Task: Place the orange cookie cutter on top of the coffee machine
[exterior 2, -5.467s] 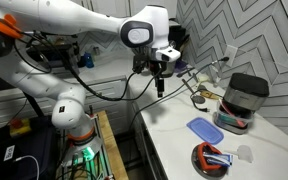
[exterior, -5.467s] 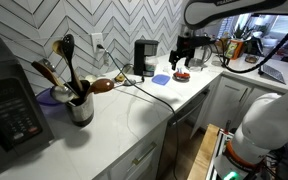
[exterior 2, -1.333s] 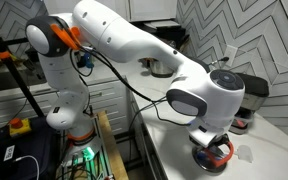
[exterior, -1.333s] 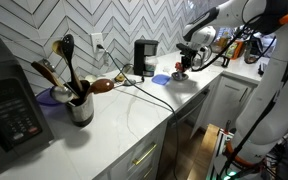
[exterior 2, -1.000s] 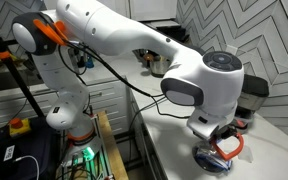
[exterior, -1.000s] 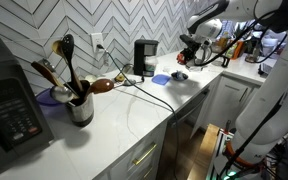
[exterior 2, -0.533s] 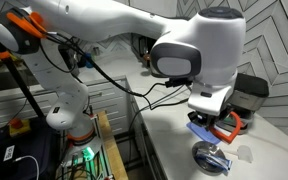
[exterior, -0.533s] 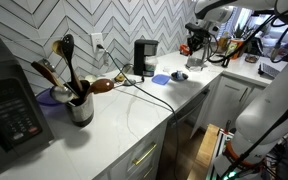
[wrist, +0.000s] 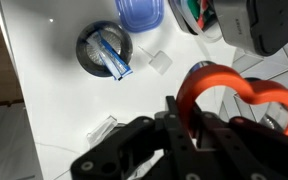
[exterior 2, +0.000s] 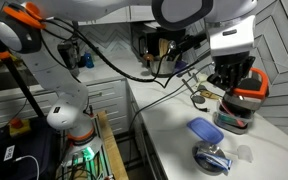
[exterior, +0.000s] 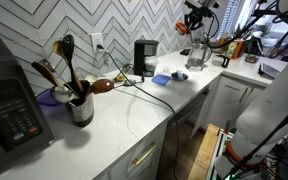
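Hanging near the top edge in an exterior view, right of centre, the arm (exterior: 197, 12) sits well above the bench (exterior: 134, 120). The coffee machine (exterior: 144, 56) stands against the tiled wall, lower and to the left. The orange cookie cutter is just a small patch there.

Towards the upper right of an exterior view, the orange cookie cutter (exterior 2: 254, 86) shows as a curved orange band. The jaws are closed on it, and it overlaps the upper part of the coffee machine (exterior 2: 234, 113). Whether it is truly over the flat top or only in front of it cannot be told. A blue piece (exterior 2: 205, 129) and a metal bowl (exterior 2: 212, 158) lie on the bench below.

Across the right half of the wrist view, the orange cookie cutter (wrist: 229, 85) is pinched by its rim, with the jaws narrow on it. The coffee machine (wrist: 274, 25) fills the upper right corner, and the metal bowl (wrist: 105, 50) and blue piece (wrist: 141, 12) sit at upper left.

The step in hand looks like the carry to the machine. Doing it well probably means:
- centring the cutter over the flat top, away from the edges
- keeping it level
- lowering it until it touches the top
- only then opening the jaws and lifting straight up

Released from a height, so light a ring could bounce or slide off.
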`<control>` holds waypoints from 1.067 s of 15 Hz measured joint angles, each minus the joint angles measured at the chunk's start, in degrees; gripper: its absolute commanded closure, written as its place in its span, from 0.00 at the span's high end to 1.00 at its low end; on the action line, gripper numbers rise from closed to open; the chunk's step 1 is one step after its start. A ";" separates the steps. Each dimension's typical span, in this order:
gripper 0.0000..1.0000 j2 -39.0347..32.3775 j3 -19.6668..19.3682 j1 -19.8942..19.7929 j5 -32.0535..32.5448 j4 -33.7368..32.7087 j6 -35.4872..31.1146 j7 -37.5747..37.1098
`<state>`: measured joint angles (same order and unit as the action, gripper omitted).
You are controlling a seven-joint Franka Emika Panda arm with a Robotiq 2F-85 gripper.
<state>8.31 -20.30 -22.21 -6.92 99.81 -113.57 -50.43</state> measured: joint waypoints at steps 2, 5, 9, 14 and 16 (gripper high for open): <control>0.13 -0.22 -0.25 -0.20 0.00 0.18 0.00 0.02; 0.13 -0.30 -0.27 -0.21 0.00 0.25 0.00 0.02; 0.03 -0.30 -0.28 -0.22 0.00 0.26 0.00 0.02; 0.03 -1.74 0.99 0.97 -0.37 -1.92 0.00 0.17; 0.03 -4.33 2.33 2.34 -0.49 -5.29 0.62 0.00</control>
<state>3.98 -17.98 -19.86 -7.41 94.52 -112.95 -50.43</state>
